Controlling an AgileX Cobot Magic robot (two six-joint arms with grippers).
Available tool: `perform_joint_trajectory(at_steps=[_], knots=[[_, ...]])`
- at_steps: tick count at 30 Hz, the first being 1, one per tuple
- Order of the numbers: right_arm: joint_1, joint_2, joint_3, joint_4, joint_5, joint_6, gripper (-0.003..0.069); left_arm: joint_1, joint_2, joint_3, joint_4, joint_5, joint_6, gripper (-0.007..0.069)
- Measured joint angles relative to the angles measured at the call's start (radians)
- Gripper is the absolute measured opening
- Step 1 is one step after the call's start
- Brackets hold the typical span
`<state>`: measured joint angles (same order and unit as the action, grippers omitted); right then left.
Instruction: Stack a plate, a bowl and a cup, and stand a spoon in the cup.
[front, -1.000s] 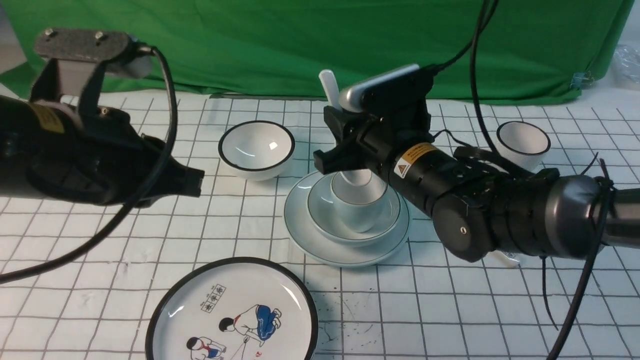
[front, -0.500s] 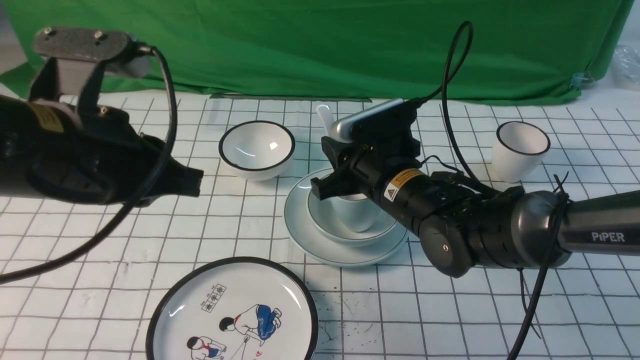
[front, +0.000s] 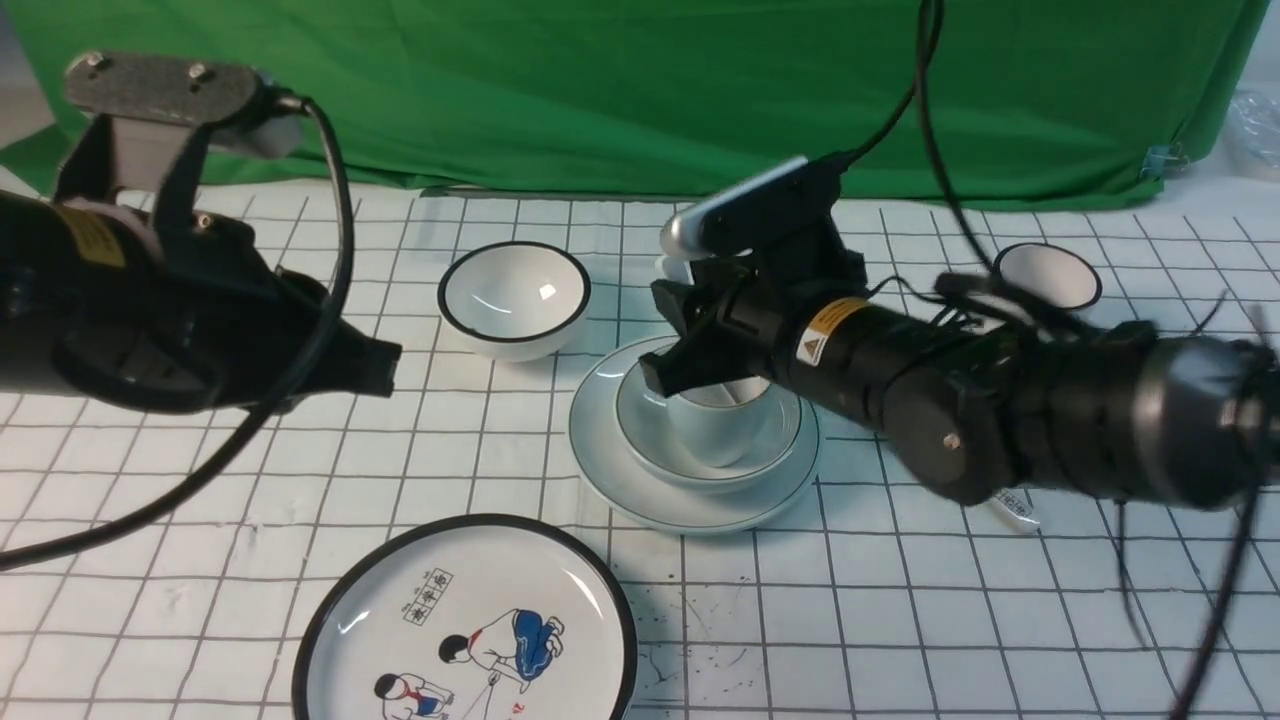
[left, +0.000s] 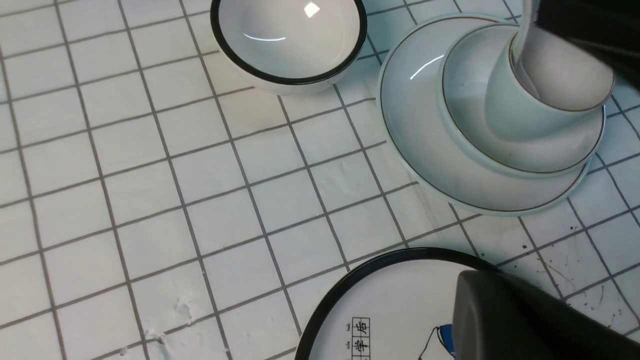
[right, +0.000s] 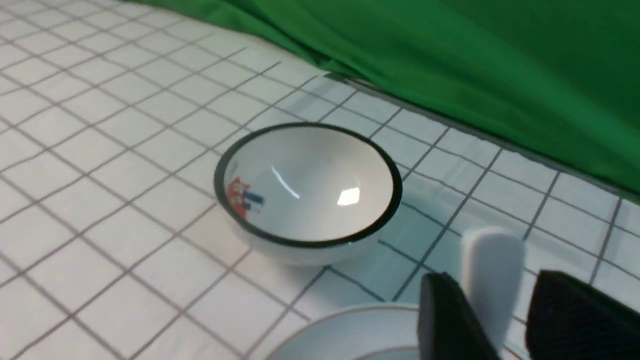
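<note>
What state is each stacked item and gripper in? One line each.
plate, flat on the table, carrying the bowl.
bowl, upright on the plate.
cup, upright in the bowl.
spoon, standing in the cup.
right gripper, jaws open around the spoon handle.
left gripper, shut, holding nothing.

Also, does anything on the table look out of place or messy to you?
Only a minor thing: dark specks are scattered on the white cloth beside the cartoon plate, like ink spatter or dirt. Nothing looks spilled, tipped or broken.
</note>
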<state>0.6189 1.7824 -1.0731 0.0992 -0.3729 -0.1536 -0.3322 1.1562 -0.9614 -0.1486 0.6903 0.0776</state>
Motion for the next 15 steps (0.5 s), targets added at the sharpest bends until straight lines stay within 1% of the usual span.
perform_joint_trajectory(at_steps=[1, 2, 3, 4, 5, 6, 7, 8, 10, 11, 13, 14, 15], knots=[[-0.004, -0.034, 0.0, 0.0, 0.054, -0.004, 0.021, 0.0, 0.0, 0.0, 0.001, 0.0, 0.0, 0.0001], [-0.023, -0.144, 0.0, 0.0, 0.22, -0.021, 0.0144, 0.0, 0.0, 0.0, 0.007, 0.003, 0.0, 0.0001], [-0.026, -0.157, 0.0, 0.0, 0.238, -0.023, 0.0136, 0.0, 0.0, 0.0, 0.008, 0.003, 0.0, 0.0001], [-0.055, -0.247, 0.0, 0.0, 0.353, -0.028, 0.0085, 0.0, 0.0, 0.0, 0.022, 0.004, 0.0, 0.0001], [-0.077, -0.299, 0.0, -0.001, 0.412, -0.025, 0.0061, 0.0, 0.0, 0.0, 0.036, 0.005, 0.0, 0.0001], [-0.131, -0.39, 0.0, -0.001, 0.501, -0.007, 0.0036, 0.0, 0.0, 0.001, 0.052, 0.007, 0.0, 0.0001], [-0.152, -0.442, 0.003, -0.001, 0.54, 0.006, 0.0029, 0.0, 0.0, 0.003, 0.061, 0.01, 0.0, 0.0001], [-0.197, -0.509, 0.014, -0.001, 0.566, 0.026, 0.0027, 0.0, 0.0, 0.005, 0.065, 0.014, 0.0, 0.0001], [-0.258, -0.649, 0.074, -0.002, 0.561, 0.059, 0.0027, 0.0, -0.002, 0.019, 0.067, 0.019, 0.0, 0.0001], [-0.27, -0.664, 0.083, -0.003, 0.558, 0.064, 0.0027, 0.0, -0.004, 0.024, 0.067, 0.019, 0.0, 0.0001], [-0.323, -0.854, 0.218, -0.004, 0.478, 0.09, 0.0025, 0.0, -0.029, 0.071, 0.061, -0.005, 0.0, 0.0001], [-0.345, -0.968, 0.315, -0.004, 0.406, 0.105, 0.0025, 0.0, -0.056, 0.112, 0.058, -0.043, 0.0, 0.0001], [-0.347, -0.985, 0.315, -0.004, 0.395, 0.108, 0.0025, 0.0, -0.061, 0.119, 0.057, -0.043, 0.0, 0.0001]])
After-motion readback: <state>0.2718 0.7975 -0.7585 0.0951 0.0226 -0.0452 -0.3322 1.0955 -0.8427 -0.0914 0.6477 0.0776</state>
